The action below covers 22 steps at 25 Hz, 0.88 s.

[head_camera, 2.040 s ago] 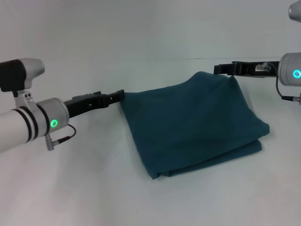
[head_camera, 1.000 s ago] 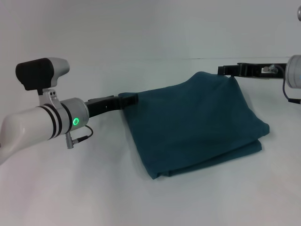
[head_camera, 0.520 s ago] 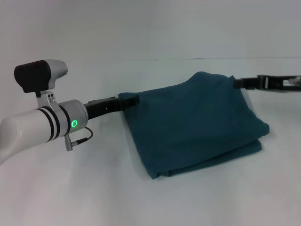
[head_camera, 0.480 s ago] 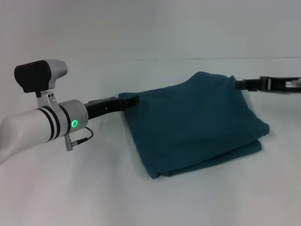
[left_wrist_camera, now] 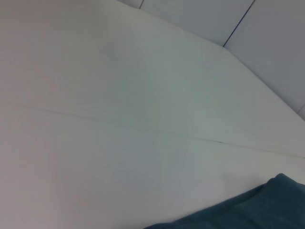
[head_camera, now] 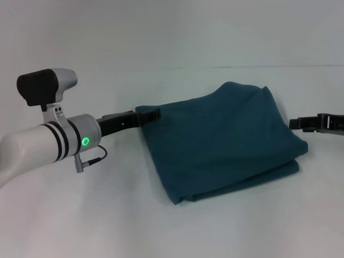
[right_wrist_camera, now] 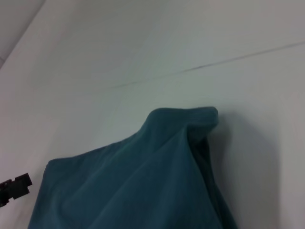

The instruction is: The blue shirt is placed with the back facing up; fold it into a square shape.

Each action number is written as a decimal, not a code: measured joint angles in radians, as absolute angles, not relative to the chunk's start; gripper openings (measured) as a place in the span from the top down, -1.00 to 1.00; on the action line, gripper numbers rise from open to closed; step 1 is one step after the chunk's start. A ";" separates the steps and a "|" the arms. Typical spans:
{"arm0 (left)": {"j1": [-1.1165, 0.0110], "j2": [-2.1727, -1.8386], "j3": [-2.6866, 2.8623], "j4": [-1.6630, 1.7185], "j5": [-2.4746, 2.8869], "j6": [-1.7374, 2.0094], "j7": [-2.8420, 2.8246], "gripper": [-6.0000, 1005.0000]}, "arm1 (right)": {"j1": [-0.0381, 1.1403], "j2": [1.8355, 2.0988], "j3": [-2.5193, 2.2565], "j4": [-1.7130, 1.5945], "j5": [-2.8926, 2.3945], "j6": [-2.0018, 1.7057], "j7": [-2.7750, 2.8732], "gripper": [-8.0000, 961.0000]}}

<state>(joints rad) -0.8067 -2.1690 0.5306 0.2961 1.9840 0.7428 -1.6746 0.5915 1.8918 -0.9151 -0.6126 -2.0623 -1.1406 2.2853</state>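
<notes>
The white table [head_camera: 80, 215] holds the blue shirt [head_camera: 220, 145], folded into a thick square-ish pile at the middle. The left end effector [head_camera: 149, 115] is open over its far left corner, not gripping it. The right end effector [head_camera: 301, 124] sits apart, grip unclear. Folding looks nearly done.

A white table [head_camera: 161, 226] — a faint seam [left_wrist_camera: 143, 130], perhaps a join, crosses it.

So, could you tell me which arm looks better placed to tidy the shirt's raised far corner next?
Probably the right: its hand sits beside the blue shirt, near the peaked corner, and is free. The left hand is at the opposite corner.
</notes>
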 joint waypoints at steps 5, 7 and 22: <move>-0.808 -2.169 0.531 0.296 1.983 0.744 -1.674 -0.77 | 0.597 1.890 -0.906 -0.583 -2.064 -1.149 2.286 0.13; -0.807 -2.169 0.531 0.296 1.983 0.744 -1.674 -0.77 | 0.601 1.889 -0.905 -0.574 -2.064 -1.154 2.286 0.13; -0.797 -2.167 0.533 0.309 1.983 0.777 -1.672 -0.77 | 0.606 1.898 -0.905 -0.553 -2.062 -1.165 2.306 0.21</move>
<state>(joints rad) -0.7966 -2.1669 0.5330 0.3092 1.9834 0.7774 -1.6724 0.6057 1.8979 -0.9046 -0.5534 -2.0619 -1.1651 2.3056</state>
